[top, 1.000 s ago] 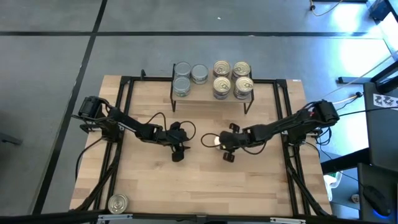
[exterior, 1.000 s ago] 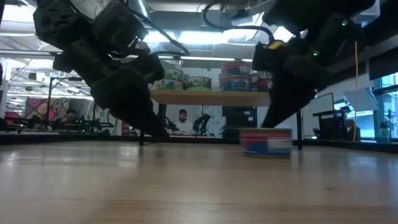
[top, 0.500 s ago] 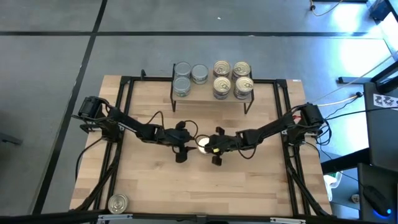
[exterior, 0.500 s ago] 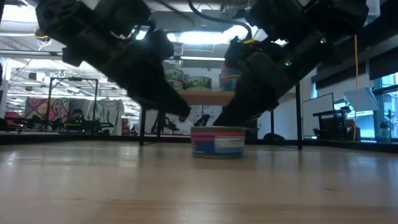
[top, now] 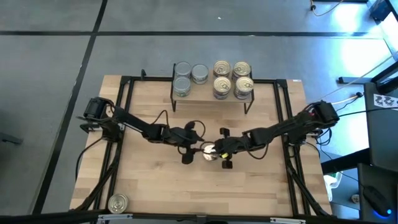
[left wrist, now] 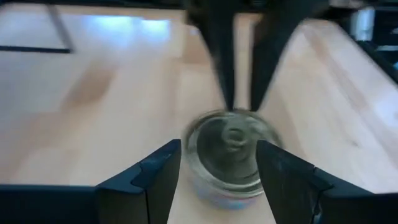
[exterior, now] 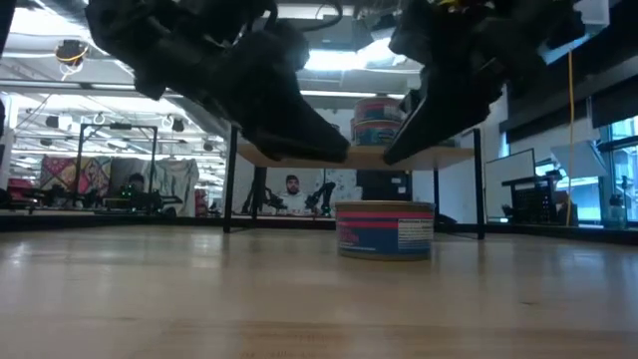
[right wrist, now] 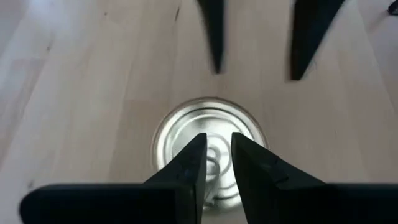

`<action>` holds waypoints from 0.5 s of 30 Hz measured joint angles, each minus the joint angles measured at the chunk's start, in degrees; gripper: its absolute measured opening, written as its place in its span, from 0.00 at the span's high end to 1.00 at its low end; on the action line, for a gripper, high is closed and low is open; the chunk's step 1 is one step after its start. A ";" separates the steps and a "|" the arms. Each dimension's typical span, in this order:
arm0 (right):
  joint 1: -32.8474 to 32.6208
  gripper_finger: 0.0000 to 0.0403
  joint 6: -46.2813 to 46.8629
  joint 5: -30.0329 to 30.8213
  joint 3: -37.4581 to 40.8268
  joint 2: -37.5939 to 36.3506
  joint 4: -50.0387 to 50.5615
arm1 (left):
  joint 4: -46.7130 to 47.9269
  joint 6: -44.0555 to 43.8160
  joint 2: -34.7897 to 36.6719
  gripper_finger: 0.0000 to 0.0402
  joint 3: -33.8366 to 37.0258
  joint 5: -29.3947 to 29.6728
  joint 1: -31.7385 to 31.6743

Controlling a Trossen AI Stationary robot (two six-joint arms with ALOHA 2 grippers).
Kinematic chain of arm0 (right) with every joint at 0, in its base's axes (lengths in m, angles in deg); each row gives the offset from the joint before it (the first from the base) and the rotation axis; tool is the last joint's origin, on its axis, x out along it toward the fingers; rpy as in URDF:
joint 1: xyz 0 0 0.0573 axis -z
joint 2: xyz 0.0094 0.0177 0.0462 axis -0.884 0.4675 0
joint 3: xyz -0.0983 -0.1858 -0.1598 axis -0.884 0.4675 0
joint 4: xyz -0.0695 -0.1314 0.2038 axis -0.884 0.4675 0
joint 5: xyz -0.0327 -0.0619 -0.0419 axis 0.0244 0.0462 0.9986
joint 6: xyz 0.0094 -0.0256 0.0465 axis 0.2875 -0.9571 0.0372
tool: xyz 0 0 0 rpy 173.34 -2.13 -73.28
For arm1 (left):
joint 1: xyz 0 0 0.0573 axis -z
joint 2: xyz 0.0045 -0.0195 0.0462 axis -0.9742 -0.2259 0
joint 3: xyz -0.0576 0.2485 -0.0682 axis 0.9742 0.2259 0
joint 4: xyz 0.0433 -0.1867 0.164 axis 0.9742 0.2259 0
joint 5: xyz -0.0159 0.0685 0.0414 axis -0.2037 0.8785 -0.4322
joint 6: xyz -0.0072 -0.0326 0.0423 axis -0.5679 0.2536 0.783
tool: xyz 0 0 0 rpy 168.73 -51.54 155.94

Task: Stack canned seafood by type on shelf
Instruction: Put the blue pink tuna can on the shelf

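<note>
Both grippers have shifted; the can (top: 209, 152) now sits between them. Left gripper (top: 190, 151) stands spread wide, empty. Right gripper (top: 222, 153) is nearly closed, empty, above the can.

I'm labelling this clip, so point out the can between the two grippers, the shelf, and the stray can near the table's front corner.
Can between the grippers (exterior: 385, 228), low view, on its label side.
Shelf (top: 202, 91), high view, on bare board in front of the cans.
Stray can (top: 117, 203), high view, on its lid.
</note>
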 joint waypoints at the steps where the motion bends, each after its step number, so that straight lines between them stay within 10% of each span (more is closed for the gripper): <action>1: -0.19 0.81 0.41 0.04 -0.02 -0.30 0.45 | -1.23 0.02 -1.19 0.48 -0.46 -1.13 0.14; 9: -0.15 0.79 3.77 -1.78 -0.19 -0.83 4.76 | -1.30 2.77 -11.73 0.48 -8.13 -6.04 0.16; 15: -0.24 0.56 5.92 -7.48 -0.20 -0.85 5.43 | 0.76 3.85 -13.63 0.48 -9.85 -5.47 -1.29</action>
